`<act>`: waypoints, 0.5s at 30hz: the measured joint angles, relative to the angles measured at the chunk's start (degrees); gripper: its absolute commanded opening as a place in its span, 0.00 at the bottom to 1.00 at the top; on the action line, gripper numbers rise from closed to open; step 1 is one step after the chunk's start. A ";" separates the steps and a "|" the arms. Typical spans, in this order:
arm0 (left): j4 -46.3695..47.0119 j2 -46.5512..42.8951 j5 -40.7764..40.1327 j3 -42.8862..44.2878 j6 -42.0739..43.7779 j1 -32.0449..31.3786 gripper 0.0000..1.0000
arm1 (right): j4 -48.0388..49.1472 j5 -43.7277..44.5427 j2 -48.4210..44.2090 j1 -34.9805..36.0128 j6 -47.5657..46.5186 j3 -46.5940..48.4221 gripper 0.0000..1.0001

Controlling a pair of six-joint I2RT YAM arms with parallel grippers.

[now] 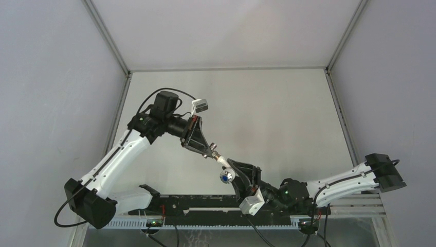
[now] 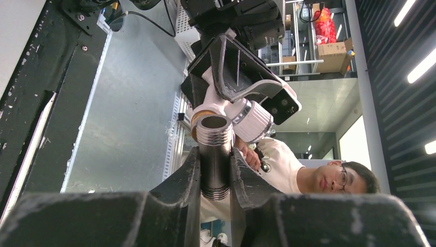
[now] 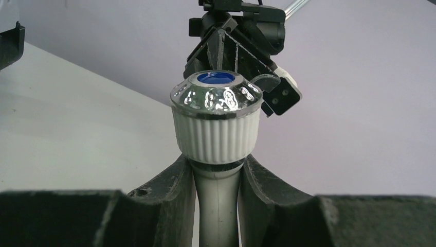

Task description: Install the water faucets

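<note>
My left claw [image 2: 214,177] is clenched on the grey fitting [image 2: 214,139]. Its threaded end sits right at the brass-rimmed port of the tap [image 2: 252,121]. My right claw [image 3: 216,175] is closed narrow on the white tap stem, under a ribbed head with chrome cap and 1 blue dot. Both parts meet mid-air above the bench [image 1: 288,113].

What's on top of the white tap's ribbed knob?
A chrome cap with a blue disc in its centre. Below the knob, the right tool hides much of the tap body.
</note>
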 measured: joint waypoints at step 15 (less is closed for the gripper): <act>0.00 0.79 0.15 0.63 -0.04 -0.52 0.00 | 4.98 -1.11 1.95 0.35 -0.66 0.00 0.00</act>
